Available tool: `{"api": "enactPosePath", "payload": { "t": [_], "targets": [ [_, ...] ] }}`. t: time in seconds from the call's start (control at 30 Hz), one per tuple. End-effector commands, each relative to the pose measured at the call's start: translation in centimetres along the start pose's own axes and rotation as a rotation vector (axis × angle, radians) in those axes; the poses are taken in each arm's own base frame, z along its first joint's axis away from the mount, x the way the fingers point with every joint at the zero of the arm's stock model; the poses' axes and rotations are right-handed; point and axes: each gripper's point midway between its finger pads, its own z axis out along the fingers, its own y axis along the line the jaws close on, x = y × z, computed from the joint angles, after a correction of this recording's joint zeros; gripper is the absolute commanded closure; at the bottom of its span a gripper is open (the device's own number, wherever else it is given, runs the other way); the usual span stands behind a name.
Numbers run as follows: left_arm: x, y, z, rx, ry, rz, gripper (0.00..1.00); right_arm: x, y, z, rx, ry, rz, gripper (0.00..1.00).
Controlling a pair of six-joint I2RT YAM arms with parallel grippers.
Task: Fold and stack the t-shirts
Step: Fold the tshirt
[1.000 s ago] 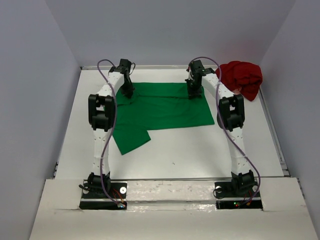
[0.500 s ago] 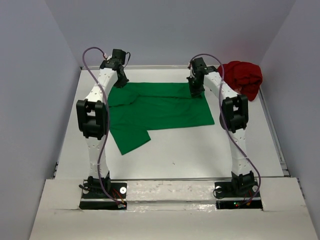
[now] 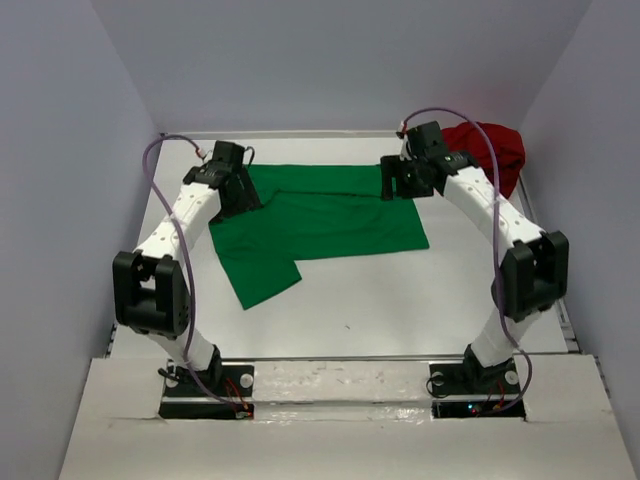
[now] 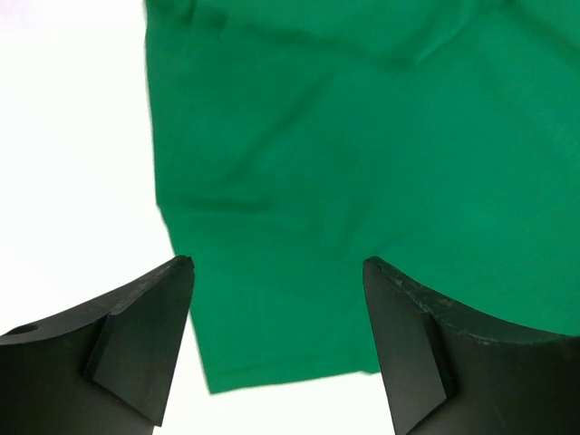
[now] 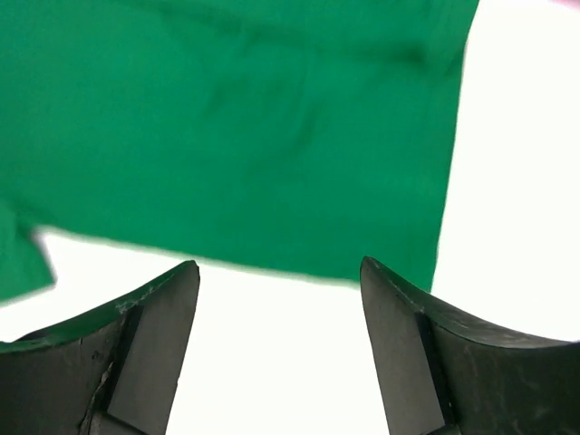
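The green t-shirt (image 3: 330,215) lies flat and partly folded on the white table, one flap sticking out toward the near left. The dark red t-shirt (image 3: 487,152) sits crumpled at the far right corner. My left gripper (image 3: 238,188) hovers over the green shirt's far left corner. In the left wrist view its jaws (image 4: 276,263) stand wide apart above the green cloth (image 4: 362,136), holding nothing. My right gripper (image 3: 397,180) hangs over the far right corner. In the right wrist view its jaws (image 5: 278,265) are open over bare table, the green cloth's (image 5: 227,136) edge just beyond them.
The white table (image 3: 400,300) is boxed in by grey walls on three sides, with a raised rim along its edges. Both arm bases are bolted at the near edge. The green shirt's protruding flap (image 3: 262,280) lies toward the left arm.
Both grippers have opened and let go of the green shirt's far edge. The left arm's elbow swung out left and the right arm's elbow swung out right; the shirt lies flat.
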Motion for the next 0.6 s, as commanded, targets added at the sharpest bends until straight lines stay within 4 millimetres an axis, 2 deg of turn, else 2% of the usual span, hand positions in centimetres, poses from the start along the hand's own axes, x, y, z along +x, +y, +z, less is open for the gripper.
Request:
{"api": "enactPosePath", "payload": {
  "t": [0.0, 0.1, 0.13, 0.27, 0.43, 0.47, 0.57],
  "targets": [
    [2.5, 0.5, -2.2, 0.12, 0.011, -0.054, 0.15, 2.5, 1.9, -1.7, -0.132, -0.072, 0.097, 0.23],
    [4.4, 1.0, -3.5, 0.158, 0.038, -0.06, 0.15, 4.0, 1.2, -2.7, -0.11, -0.08, 0.106, 0.24],
    [5.0, 1.0, -3.8, 0.175, 0.053, -0.06, 0.15, 5.0, 0.2, -2.3, -0.06, -0.068, 0.117, 0.25],
    [7.0, 1.5, -4.7, 0.204, 0.107, -0.066, 0.16, 5.9, -0.7, -2.4, -0.018, -0.061, 0.119, 0.26],
    [10.2, 2.3, -5.1, 0.218, 0.191, -0.062, 0.21, 5.7, -0.2, -3.1, -0.037, -0.072, 0.143, 0.27],
    [11.3, 2.4, -5.2, 0.229, 0.227, -0.065, 0.22, 5.3, -0.1, -3.4, -0.046, -0.09, 0.147, 0.27],
    [12.2, 3.9, -4.9, 0.163, 0.239, -0.045, 0.25, 4.7, 0.1, -3.9, -0.054, -0.107, 0.148, 0.27]
  ]
}}
